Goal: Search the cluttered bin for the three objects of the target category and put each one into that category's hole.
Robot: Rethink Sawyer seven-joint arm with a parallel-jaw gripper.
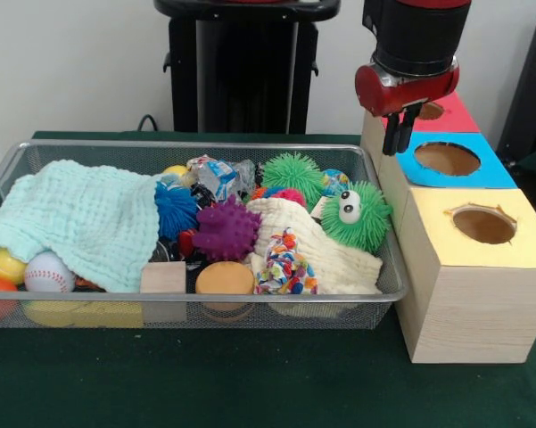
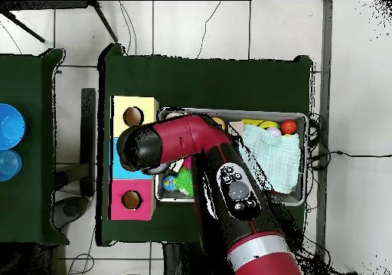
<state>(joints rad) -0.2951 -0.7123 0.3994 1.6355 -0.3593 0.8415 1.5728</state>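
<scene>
We see the gripper [image 1: 398,134], jaws apparently narrow and empty, hanging upper right just to the left of the blue-topped hole [image 1: 447,159], clear of the bin [image 1: 205,308] rim

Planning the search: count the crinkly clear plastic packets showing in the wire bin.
1. One crinkly clear plastic packet with blue and red print lies at the far side of the silver wire mesh bin, beside the blue spiky ball. Others may be hidden under the cloths and toys.

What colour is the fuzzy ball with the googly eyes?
The fuzzy ball is bright green, clearest in the front view.
</scene>
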